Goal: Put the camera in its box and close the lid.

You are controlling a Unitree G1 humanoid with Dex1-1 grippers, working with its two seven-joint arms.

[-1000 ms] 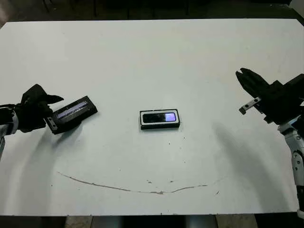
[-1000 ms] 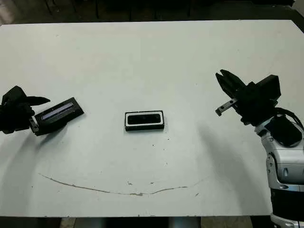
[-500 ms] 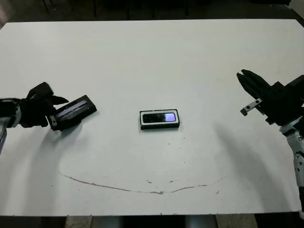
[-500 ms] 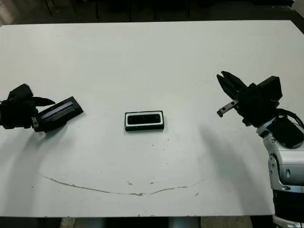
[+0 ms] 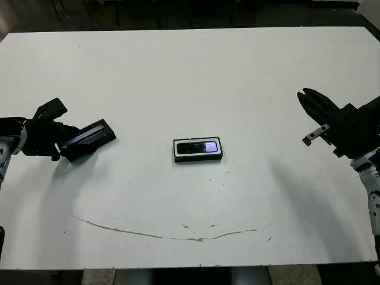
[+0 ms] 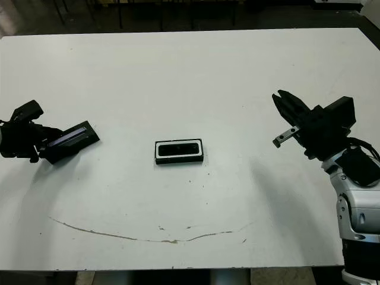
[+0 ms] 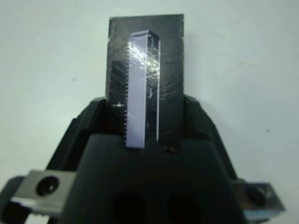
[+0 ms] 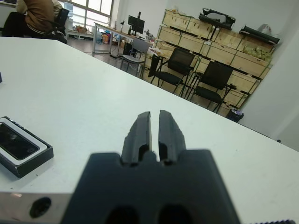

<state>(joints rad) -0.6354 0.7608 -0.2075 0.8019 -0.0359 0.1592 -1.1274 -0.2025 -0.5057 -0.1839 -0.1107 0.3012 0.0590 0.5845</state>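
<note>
Left gripper grips the lid; the camera lies in the box.

Seen from the left wrist, the fingers clamp the lid's two long sides, its pale strip facing up. The lid sits well left of the box, one end in the gripper, still on the table. The right gripper hovers well right of the box, fingers nearly together, holding nothing. The box lies mid-table, white-lined, the camera's bluish screen glowing toward its right end.
</note>
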